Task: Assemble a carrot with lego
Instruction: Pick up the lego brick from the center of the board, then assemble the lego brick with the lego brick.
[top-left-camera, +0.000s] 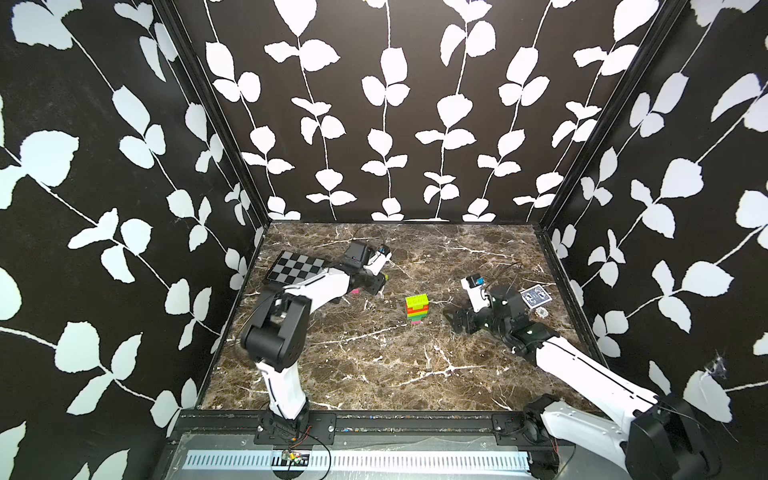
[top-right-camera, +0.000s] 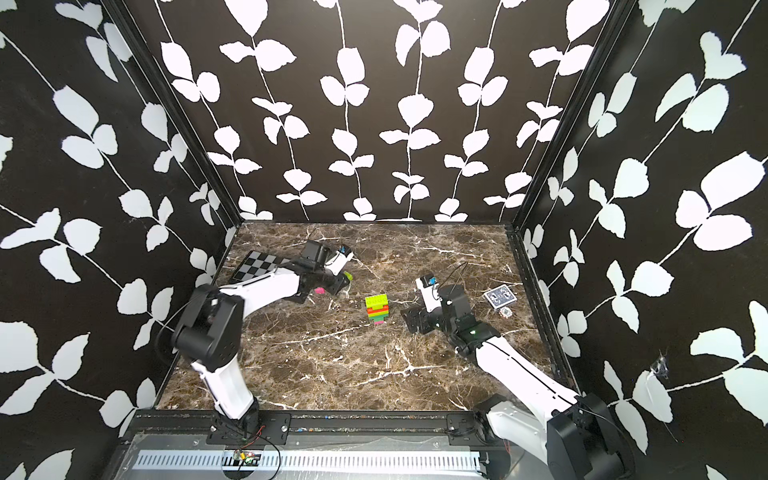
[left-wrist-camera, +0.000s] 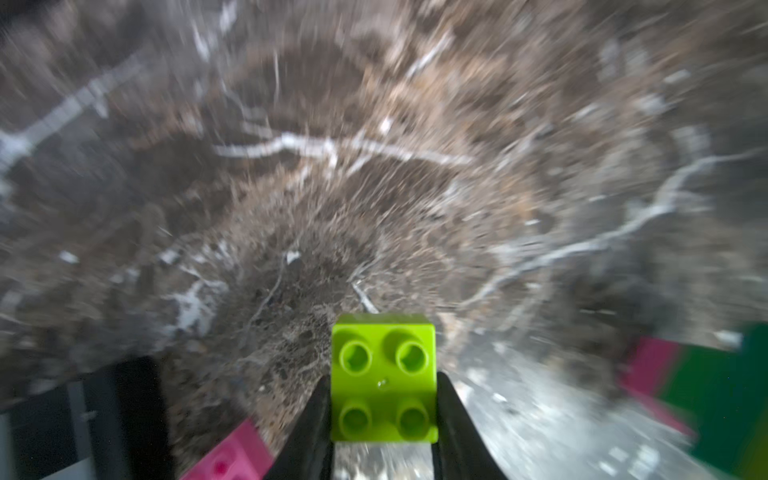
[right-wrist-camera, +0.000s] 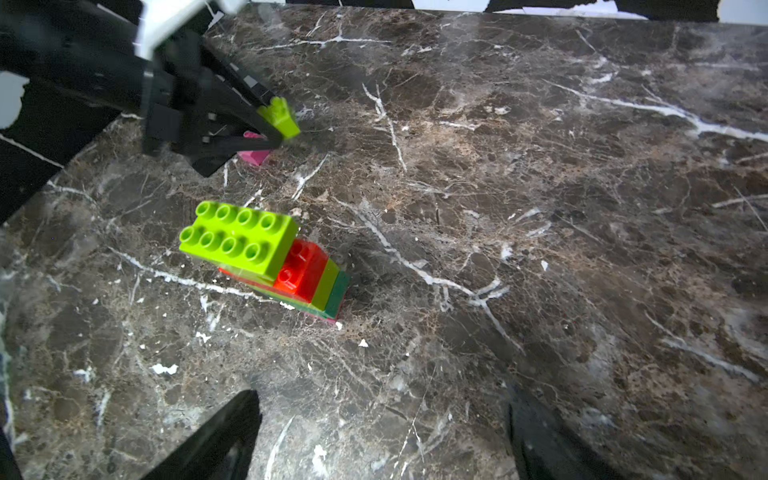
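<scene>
The carrot (top-left-camera: 417, 308) (top-right-camera: 377, 308) stands mid-table as a stack of pink, green, lime and red-orange bricks topped by a wide lime brick (right-wrist-camera: 241, 239). To its left, my left gripper (top-left-camera: 380, 282) (left-wrist-camera: 383, 380) is shut on a small lime lego brick (left-wrist-camera: 382, 374) (right-wrist-camera: 280, 116) (top-right-camera: 348, 275), one finger on each side, just above the table. A loose pink brick (top-left-camera: 354, 292) (top-right-camera: 319, 290) (right-wrist-camera: 253, 156) lies under that gripper. My right gripper (top-left-camera: 451, 319) (right-wrist-camera: 380, 409) rests open and empty just right of the carrot.
A black-and-grey checkered board (top-left-camera: 295, 268) (top-right-camera: 257, 266) lies at the back left, partly under the left arm. A deck of cards (top-left-camera: 536, 298) and a small round object (top-left-camera: 541, 312) sit by the right wall. Patterned walls enclose three sides.
</scene>
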